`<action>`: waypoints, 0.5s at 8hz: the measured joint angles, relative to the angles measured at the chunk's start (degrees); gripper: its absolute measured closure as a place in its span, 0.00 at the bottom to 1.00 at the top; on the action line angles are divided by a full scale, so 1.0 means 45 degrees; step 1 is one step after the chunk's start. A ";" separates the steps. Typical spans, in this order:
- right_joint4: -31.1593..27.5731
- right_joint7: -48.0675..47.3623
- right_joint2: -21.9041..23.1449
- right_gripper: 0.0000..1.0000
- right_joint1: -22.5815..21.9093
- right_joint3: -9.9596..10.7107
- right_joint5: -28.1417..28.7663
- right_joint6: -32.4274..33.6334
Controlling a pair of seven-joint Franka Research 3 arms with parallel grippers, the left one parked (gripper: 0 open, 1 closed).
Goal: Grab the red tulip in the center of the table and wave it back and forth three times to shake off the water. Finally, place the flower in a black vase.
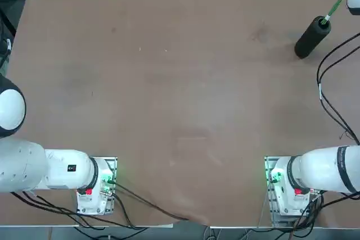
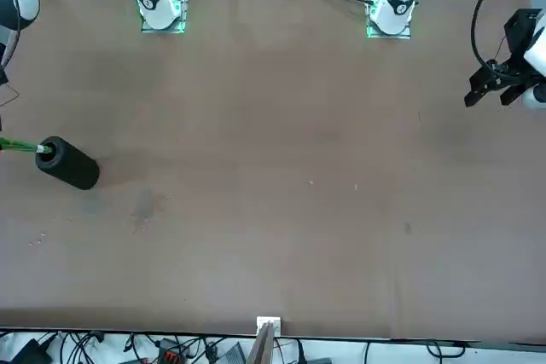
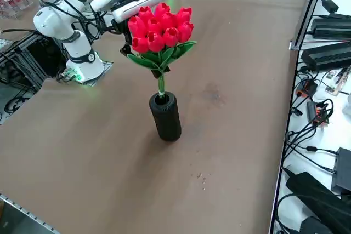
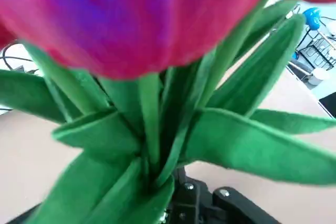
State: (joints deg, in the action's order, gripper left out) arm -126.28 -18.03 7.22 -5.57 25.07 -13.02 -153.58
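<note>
The slim matte black cylindrical vase (image 3: pixel 166 119) stands at the far right of the flat matte brown table (image 3: pixel 98 163); the green-stemmed red tulip bunch (image 3: pixel 160 30) is in its mouth, the right gripper (image 3: pixel 162 72) at the stems above.

Readable markings: none seen.
No word, label, brand, number or sign can be made out in any of the four views.
</note>
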 joint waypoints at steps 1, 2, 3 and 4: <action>-0.0264 0.0000 -0.0024 0.85 0.0011 -0.0003 0.0000 -0.0371; -0.0575 0.0000 -0.0103 0.85 0.0044 -0.0004 0.0000 -0.0875; -0.0841 0.0000 -0.0236 0.87 0.0101 -0.0003 0.0000 -0.1262; -0.1014 -0.0014 -0.0421 0.87 0.0129 -0.0003 0.0000 -0.1586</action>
State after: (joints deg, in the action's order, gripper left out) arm -130.85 -18.09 5.32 -4.99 25.05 -13.02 -160.72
